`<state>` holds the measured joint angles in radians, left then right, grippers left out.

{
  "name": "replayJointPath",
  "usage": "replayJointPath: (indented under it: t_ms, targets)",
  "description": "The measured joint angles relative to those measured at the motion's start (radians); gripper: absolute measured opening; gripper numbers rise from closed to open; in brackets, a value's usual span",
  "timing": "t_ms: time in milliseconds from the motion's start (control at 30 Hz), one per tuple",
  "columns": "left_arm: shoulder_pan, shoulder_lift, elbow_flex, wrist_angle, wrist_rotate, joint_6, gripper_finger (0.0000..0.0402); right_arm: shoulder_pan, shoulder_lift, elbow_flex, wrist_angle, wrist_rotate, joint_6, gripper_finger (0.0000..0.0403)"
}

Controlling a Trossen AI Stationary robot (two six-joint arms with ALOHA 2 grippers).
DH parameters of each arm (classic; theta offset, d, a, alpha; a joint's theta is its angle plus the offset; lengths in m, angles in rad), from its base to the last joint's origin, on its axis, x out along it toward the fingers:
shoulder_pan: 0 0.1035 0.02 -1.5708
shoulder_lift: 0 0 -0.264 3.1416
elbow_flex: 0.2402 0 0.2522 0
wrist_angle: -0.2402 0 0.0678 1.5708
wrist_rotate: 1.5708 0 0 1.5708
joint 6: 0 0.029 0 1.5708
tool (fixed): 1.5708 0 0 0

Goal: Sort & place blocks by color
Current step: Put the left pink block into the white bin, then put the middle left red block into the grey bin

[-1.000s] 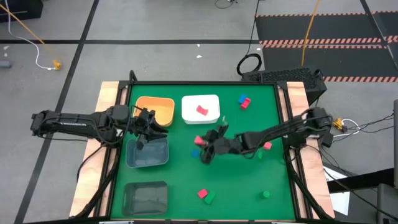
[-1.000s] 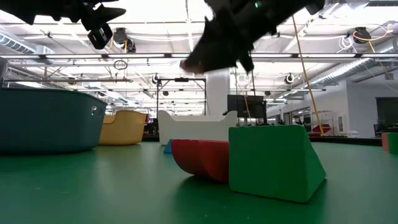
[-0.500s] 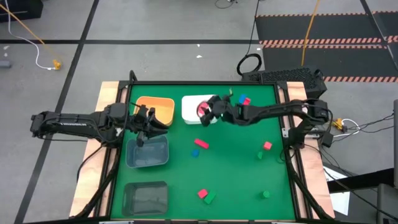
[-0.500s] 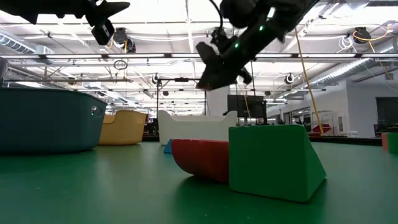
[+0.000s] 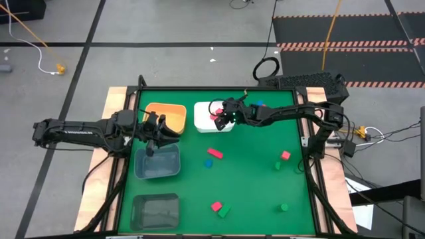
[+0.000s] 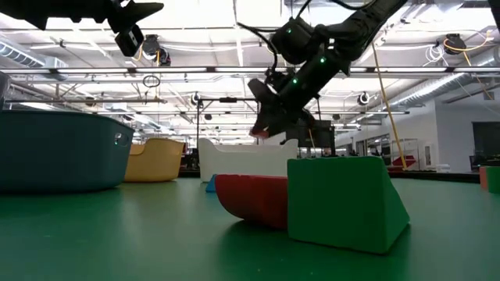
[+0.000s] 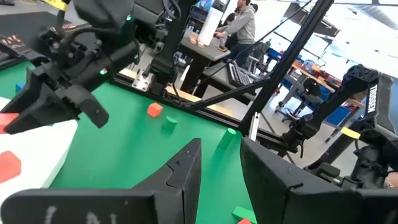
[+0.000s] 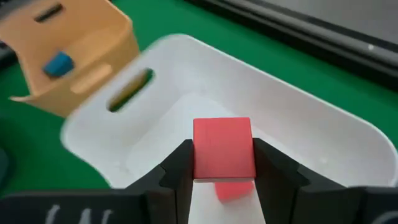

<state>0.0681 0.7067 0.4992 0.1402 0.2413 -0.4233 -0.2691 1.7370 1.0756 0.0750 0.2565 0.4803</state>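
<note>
My right gripper (image 5: 216, 114) hangs over the white bin (image 5: 201, 118), shut on a red block (image 8: 222, 149). Another red block (image 8: 233, 190) lies on the bin's floor right under it. Loose blocks rest on the green table: a red one (image 5: 215, 153), a blue one (image 5: 208, 162), a pink one (image 5: 285, 155), a green one (image 5: 277, 165), and a red and green pair (image 5: 220, 209) near the front. My left gripper (image 5: 171, 131) waits between the orange bin (image 5: 166, 114) and the blue-grey bin (image 5: 158, 164), its fingers (image 7: 186, 174) a narrow gap apart with nothing between them. My right gripper pinches the red block's two opposite sides (image 8: 198, 155) between its two fingers (image 8: 268, 165). The fingers slant downward from the table's right side. The block is lifted clear above the white bin's inside, sitting level in the hold.
A blue block (image 8: 59, 64) lies in the orange bin. A darker grey bin (image 5: 156, 209) stands at the near left. Blue and red blocks (image 5: 261, 106) sit at the far edge behind my right arm. One more green block (image 5: 283, 208) lies near the front right.
My right gripper has swung from the middle of the table toward the far edge, carrying the red block, and now hangs over the white bin. The blocks on the table have stayed put.
</note>
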Motion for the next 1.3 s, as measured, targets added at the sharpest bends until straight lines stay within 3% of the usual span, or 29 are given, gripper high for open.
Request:
replayJointPath:
  t_ms: [300, 567, 833, 967, 1300]
  targets:
    - [0.0, 0.0, 0.0, 0.0, -0.007, 0.009, 0.0113, -0.002, 0.028, -0.057, 0.032, 0.002, 0.067, 0.0162]
    - [0.0, 0.0, 0.0, -0.004, -0.007, 0.001, 0.0113, 0.002, 0.029, -0.1, 0.034, 0.002, 0.11, 0.0171]
    - [0.0, 0.0, 0.0, -0.008, -0.007, -0.001, 0.0113, 0.016, 0.029, -0.101, 0.279, -0.027, 0.109, 0.0173]
    - [0.0, 0.0, 0.0, -0.008, -0.007, -0.005, 0.0113, 0.014, 0.018, -0.101, 0.319, -0.025, 0.109, 0.0173]
    - [0.0, 0.015, 0.0, -0.181, -0.008, 0.03, 0.0113, 0.087, -0.191, -0.1, 0.327, -0.051, 0.184, 0.0173]
